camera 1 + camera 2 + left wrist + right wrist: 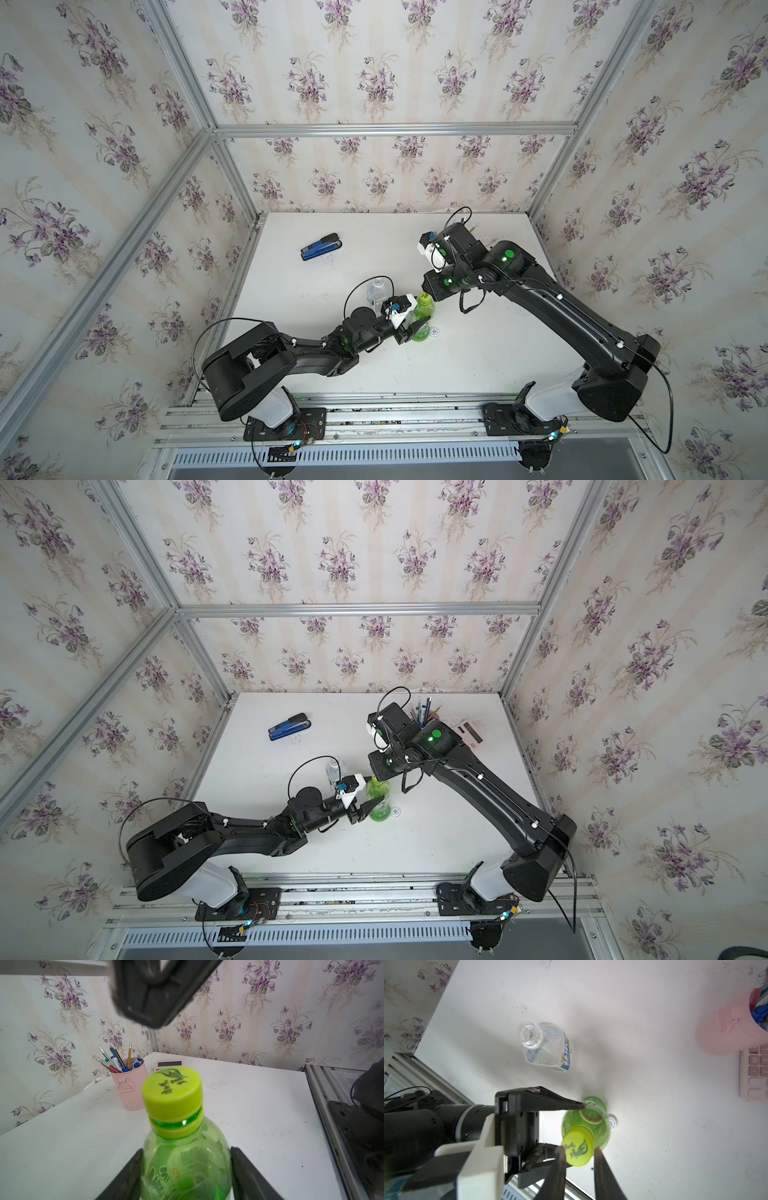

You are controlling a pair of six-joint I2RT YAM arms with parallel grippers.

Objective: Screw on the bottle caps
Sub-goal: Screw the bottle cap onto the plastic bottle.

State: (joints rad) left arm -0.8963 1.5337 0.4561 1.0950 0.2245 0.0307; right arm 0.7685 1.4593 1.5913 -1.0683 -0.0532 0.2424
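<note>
While the right gripper (578,1150) hovers, jaws slightly parted, just above the yellow-green cap (172,1093), the left gripper (186,1149) clamps the green bottle (187,1167). The cap sits on its neck, perhaps not fully tight. Next, the white cap (612,1123) beside it must go onto the open clear bottle (546,1047).

**Crowded centre, open near side**

The near and right stretch of the table (478,365) lies bare. The left gripper (186,1172) flanks the green bottle (426,309). The clear bottle (376,291) stands just far-left of it and the white cap (434,332) just right. A stapler (321,247) lies far left and a pen cup (424,712) stands far right.
</note>
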